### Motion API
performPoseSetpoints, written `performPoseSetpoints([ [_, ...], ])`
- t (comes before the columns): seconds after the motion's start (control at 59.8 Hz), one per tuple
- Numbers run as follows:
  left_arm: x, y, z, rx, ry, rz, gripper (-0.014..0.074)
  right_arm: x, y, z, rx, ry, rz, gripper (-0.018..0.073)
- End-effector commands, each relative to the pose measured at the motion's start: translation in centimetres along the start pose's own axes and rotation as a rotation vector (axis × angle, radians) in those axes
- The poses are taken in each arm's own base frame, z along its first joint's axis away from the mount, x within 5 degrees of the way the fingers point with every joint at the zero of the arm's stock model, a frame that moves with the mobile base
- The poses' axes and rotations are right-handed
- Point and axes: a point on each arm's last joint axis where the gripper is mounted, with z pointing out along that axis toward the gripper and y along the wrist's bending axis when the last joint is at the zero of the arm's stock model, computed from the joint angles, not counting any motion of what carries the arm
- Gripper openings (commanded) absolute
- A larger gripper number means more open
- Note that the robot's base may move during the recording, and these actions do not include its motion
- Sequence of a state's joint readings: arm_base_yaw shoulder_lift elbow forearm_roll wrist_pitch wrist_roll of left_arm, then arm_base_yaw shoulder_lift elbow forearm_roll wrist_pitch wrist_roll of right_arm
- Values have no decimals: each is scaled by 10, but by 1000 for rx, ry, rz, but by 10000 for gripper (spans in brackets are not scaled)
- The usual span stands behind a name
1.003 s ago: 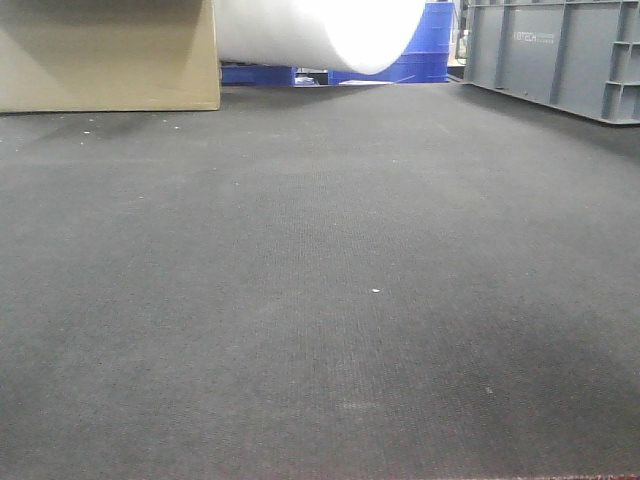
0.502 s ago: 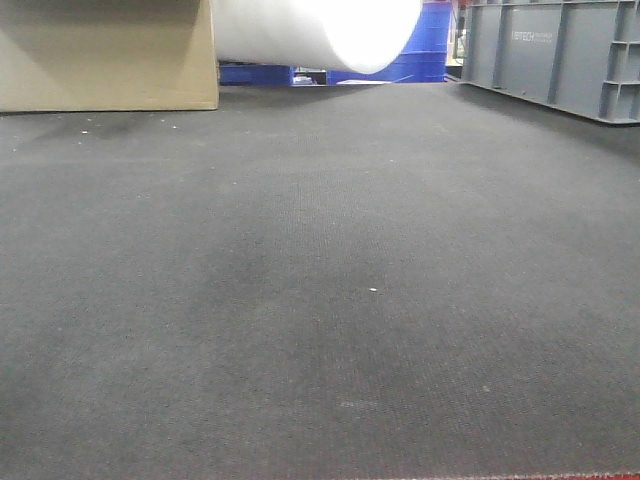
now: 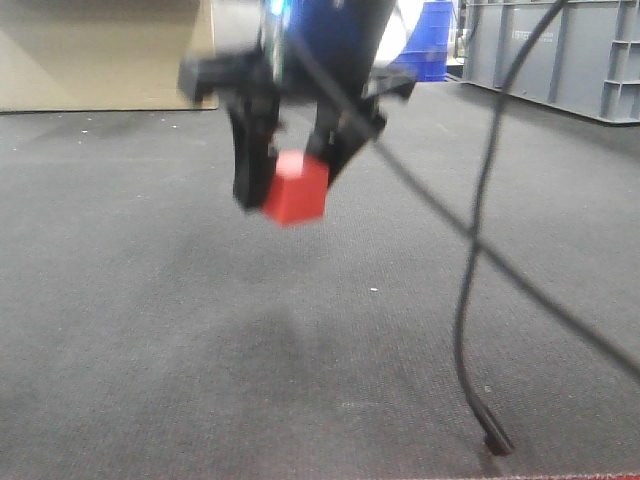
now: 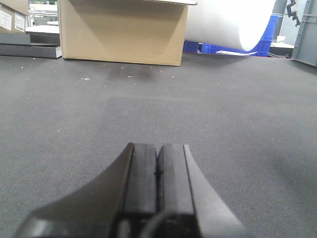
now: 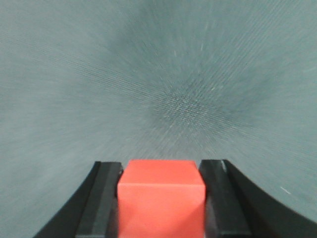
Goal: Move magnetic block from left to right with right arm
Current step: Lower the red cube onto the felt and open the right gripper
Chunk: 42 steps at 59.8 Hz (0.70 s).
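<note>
Because the dark mat gives me nothing to slide the load on, I carry it through the air: my right gripper hangs above the mat, blurred, its fingers clamped on opposite faces of the magnetic block, lifted clear. My left gripper stays higher up with pads pressed together and empty, out of the way.

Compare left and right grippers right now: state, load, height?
The left gripper is shut on nothing; the right gripper is shut on the magnetic block. In the front view the right gripper hangs above the mat, block airborne; the left doesn't show there. Both have dark fingers.
</note>
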State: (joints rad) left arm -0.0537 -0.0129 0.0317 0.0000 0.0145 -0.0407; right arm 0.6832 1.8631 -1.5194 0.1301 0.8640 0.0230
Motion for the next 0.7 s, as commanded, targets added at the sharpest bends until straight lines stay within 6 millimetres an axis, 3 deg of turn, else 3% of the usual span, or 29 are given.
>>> performPoseSetpoints([
  [0.0, -6, 0, -1, 2, -96, -6, -116, -14, 3, -18, -12, -108, -1, 160],
  [0.251, -6, 0, -1, 2, -96, -6, -116, -14, 0, 7, 2, -81, -2, 162],
  [0.435, -6, 0, -1, 2, -96, -6, -116, -13, -2, 14, 10, -62, -6, 192],
  [0.535, -6, 0, -1, 2, -96, -6, -116, -14, -1, 12, 9, -66, -7, 347],
  [0.652, -6, 0, -1, 2, -96, -6, -116, -15, -1, 9, 8, -64, -8, 646],
  [0.686, -6, 0, -1, 2, -96, -6, -116, -15, -1, 8, 8, -62, -8, 643],
])
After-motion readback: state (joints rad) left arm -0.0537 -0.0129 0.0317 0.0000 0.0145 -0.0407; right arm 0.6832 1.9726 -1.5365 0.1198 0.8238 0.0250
